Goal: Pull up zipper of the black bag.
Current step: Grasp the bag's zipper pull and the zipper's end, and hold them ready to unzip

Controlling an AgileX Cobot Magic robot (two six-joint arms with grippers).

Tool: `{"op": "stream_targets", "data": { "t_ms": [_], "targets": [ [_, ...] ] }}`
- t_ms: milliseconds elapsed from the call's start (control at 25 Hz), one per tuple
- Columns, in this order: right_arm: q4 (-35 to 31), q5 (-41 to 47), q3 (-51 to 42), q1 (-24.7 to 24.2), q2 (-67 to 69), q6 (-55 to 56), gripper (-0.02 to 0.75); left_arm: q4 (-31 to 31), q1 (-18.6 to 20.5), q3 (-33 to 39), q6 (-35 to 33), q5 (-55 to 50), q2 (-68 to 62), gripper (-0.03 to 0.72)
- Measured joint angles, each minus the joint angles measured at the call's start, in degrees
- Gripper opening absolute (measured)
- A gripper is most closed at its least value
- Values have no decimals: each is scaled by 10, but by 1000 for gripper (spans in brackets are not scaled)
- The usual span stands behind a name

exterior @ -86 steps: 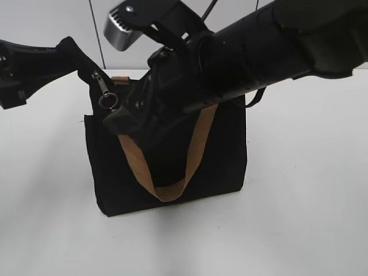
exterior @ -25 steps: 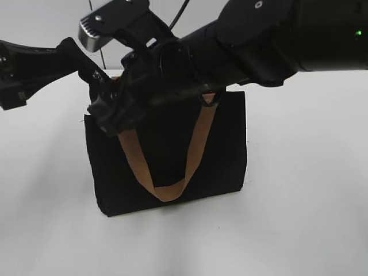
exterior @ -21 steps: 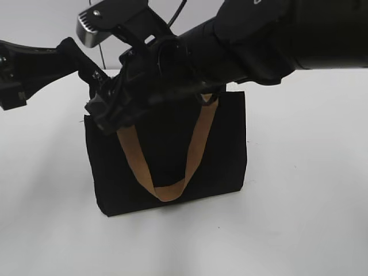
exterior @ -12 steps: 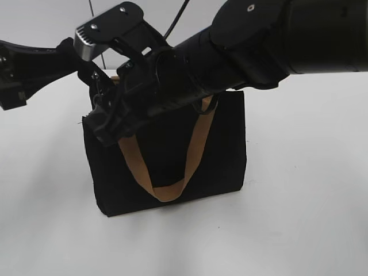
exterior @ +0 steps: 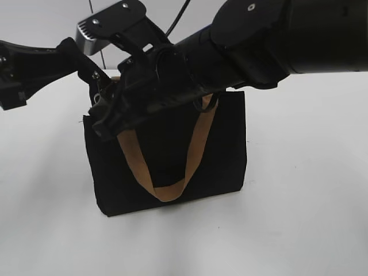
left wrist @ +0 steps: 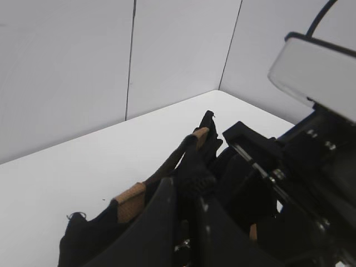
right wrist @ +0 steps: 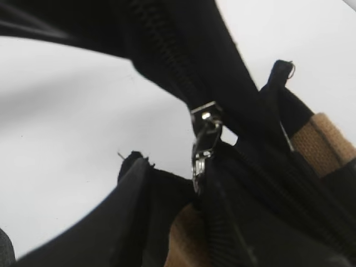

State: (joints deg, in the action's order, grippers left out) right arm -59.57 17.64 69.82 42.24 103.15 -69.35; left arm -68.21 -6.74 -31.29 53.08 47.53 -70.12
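Observation:
The black bag (exterior: 218,155) stands on the white table, a tan handle (exterior: 167,192) hanging down its front. My left gripper (exterior: 77,54) comes in from the left and is shut on the black fabric end of the zip track at the bag's top left corner (left wrist: 196,167). My right gripper (exterior: 106,122) reaches across to that same corner. In the right wrist view the silver zipper pull (right wrist: 202,142) hangs on the black track. It hangs between the fingers of my right gripper (right wrist: 175,167), which stand apart. In the exterior view the pull still shows beside my right gripper.
The white table (exterior: 310,190) stretches around the bag. A pale wall with panel seams (left wrist: 133,55) stands behind. My bulky right arm and its camera housing (exterior: 109,26) hang over the bag's top.
My right gripper has moved left and down onto the bag's top left corner and is now at the zipper pull and ring. My left gripper has stayed on the fabric.

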Motion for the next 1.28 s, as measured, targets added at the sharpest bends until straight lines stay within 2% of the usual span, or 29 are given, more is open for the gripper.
{"op": "stream_targets", "data": {
  "t_ms": [520, 1280],
  "targets": [
    [-1, -3, 0, 0, -1, 60, 2, 0, 0, 0, 0, 0, 0, 22],
    [1, 7, -1, -3, -10, 96, -1, 0, 0, 0, 0, 0, 0, 22]
  ]
}}
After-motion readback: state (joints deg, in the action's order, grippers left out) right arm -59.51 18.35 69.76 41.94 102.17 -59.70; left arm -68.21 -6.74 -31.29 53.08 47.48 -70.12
